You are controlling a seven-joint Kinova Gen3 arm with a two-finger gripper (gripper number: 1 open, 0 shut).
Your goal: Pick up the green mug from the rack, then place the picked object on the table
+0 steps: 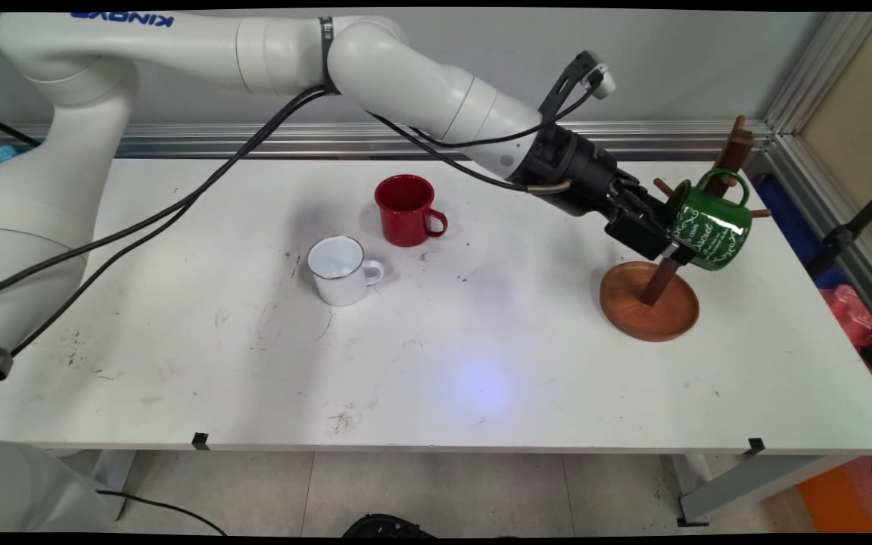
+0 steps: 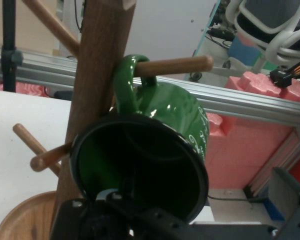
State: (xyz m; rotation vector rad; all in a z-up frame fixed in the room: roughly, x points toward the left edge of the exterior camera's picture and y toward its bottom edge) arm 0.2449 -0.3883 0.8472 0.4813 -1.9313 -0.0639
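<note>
Nearest the hand camera, the black gripper is clamped on the rim of the green mug, one finger reaching down inside the dark mouth and the other outside the wall. The mug lies tipped on its side, its handle looped over a wooden peg of the mug tree; whether the peg bears its weight is hard to tell. The tree's upright post stands just beside the mug's rim, and a lower peg juts out beyond it. Its round wooden base sits on the white table at the right side. Well apart to the left stand a red mug and, nearer the front, a white mug, both upright with handles to the right. Dark scuff marks fleck the tabletop. Behind runs an aluminium rail along a grey wall, and pink foam lies beyond the table's edge.
</note>
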